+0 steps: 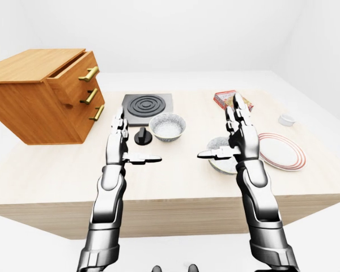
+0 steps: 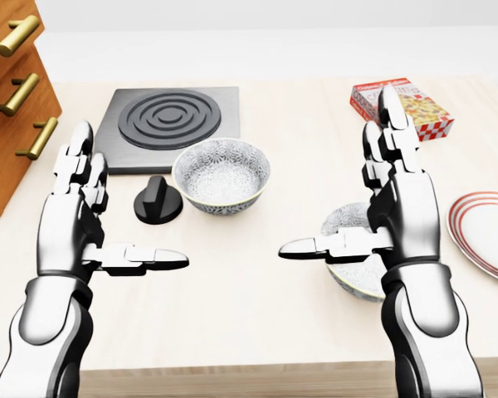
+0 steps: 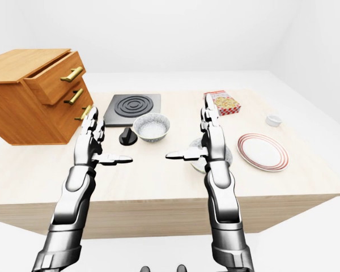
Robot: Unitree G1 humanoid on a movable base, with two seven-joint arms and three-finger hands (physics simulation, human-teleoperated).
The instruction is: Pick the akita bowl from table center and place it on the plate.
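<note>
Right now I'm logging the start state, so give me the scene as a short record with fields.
center bowl: patterned bowl beside the stove plate, untouched
second bowl: partly hidden behind the right hand
plate: red-rimmed plate, nothing on it
left hand: open, above the table
right hand: open, holding nothing
other: knob, wooden drawers, box, small cup

Grey-patterned white bowl (image 2: 222, 174), red-ringed white plate (image 3: 263, 151), black concentric-ringed burner (image 2: 171, 124)
</note>
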